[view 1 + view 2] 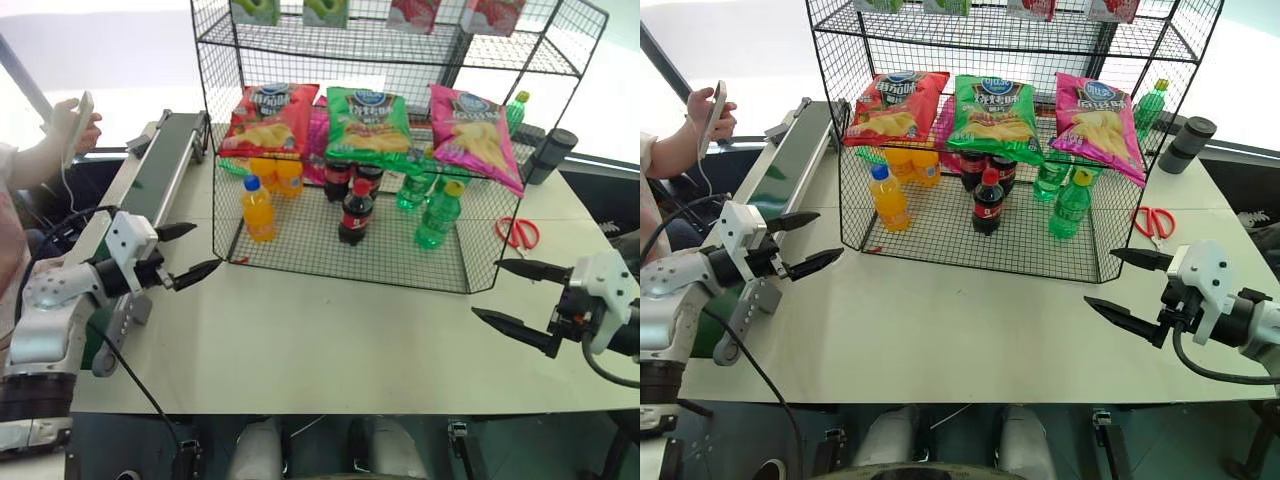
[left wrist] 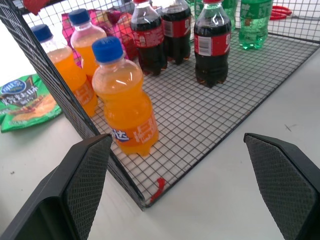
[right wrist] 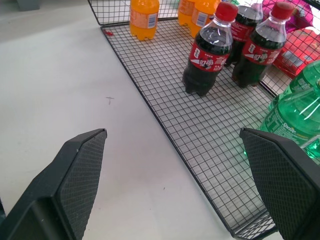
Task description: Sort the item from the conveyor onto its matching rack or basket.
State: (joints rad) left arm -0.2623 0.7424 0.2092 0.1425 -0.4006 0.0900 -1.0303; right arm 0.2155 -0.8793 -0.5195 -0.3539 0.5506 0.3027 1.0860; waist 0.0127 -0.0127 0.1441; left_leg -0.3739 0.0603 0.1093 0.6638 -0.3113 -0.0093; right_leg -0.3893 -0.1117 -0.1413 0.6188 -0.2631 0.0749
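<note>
At the upper right of the head view, on the sloping middle tier of the black wire-mesh rack (image 1: pixel 575 60), lies the magenta-pink chip bag (image 1: pixel 475 135) — its round blue logo at the top end, the picture of yellow chips below, the writing too small to read. Its long axis runs down the slope toward the lower right, and its bottom corner overhangs the tier's front edge. To its left on the same tier sit a green chip bag (image 1: pixel 367 122) and a red chip bag (image 1: pixel 270 118), each with the same blue logo.

On the rack's bottom mesh stand orange soda bottles (image 2: pixel 122 102) with blue caps, cola bottles (image 3: pixel 207 50) with red labels and green soda bottles (image 1: pixel 437 215). The conveyor (image 1: pixel 165 165) runs along the left edge of the table (image 1: pixel 330 340), its belt bare. Red-handled scissors (image 1: pixel 517 232) lie right of the rack.

The left gripper (image 1: pixel 188 252) and right gripper (image 1: pixel 512 292) hover over the open tabletop in front of the rack — both with fingers spread wide, holding nothing.

At far left a person's hand (image 1: pixel 80 125) holds a white device.
</note>
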